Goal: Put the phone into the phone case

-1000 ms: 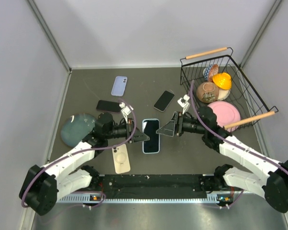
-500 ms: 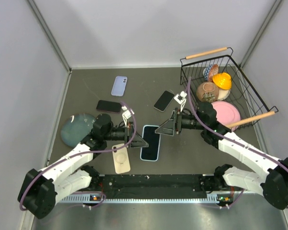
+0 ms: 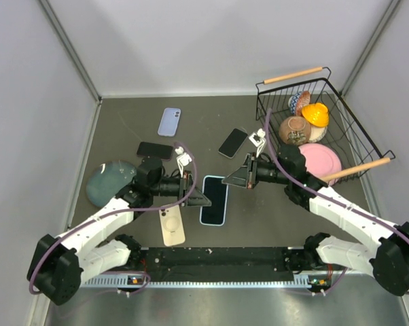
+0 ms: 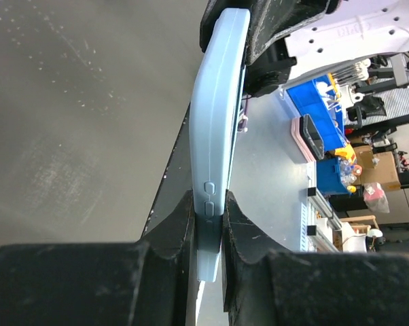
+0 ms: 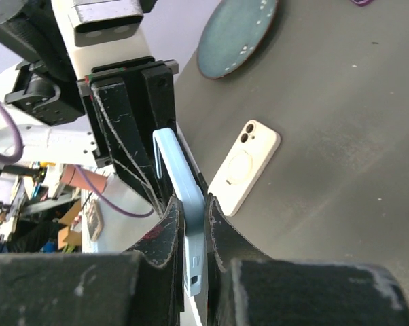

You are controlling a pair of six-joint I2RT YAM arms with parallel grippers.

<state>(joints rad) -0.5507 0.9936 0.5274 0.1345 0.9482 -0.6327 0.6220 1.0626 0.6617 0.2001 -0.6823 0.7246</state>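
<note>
While the overhead view shows the phone (image 3: 214, 198) screen-up between the left hand (image 3: 204, 201) and the right hand (image 3: 228, 184), only the wrist views show the grips. Each hand is pinched shut on one long edge of the pale blue case (image 4: 218, 102) around the phone. Past the right hand's fingers, a cream phone (image 5: 245, 166) lies on the desk (image 5: 340, 136).

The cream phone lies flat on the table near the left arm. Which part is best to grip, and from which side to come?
Grip the cream phone across its two long edges, near the middle, coming straight down from above. It lies flat, back up, so only its thin edges can be pinched, and its width is the shorter span.
</note>
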